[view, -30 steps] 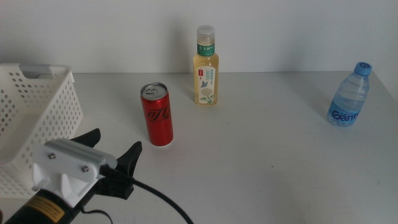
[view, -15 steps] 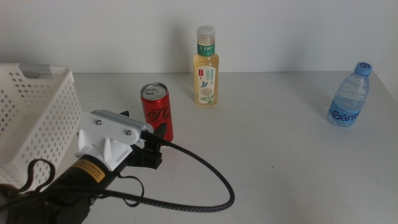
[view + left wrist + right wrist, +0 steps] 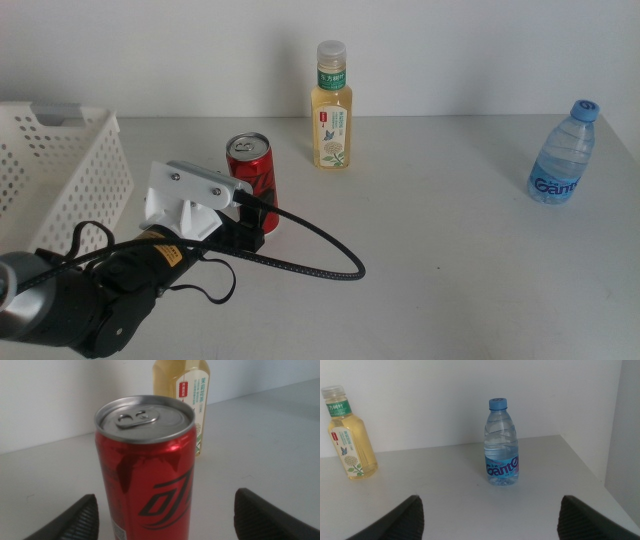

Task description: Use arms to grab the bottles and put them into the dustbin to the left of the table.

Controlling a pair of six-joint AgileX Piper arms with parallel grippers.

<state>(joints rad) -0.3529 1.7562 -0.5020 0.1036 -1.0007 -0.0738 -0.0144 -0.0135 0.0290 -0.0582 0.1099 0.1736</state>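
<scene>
Between matte pincer wedges, glossy red can

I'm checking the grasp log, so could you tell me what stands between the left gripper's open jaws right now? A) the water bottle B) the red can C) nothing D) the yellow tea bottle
B: in the left wrist view the red can stands upright between the left gripper's open jaws, not yet clamped.

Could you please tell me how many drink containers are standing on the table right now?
3: red can at the left gripper, tea bottle behind it, water bottle far right.
</scene>
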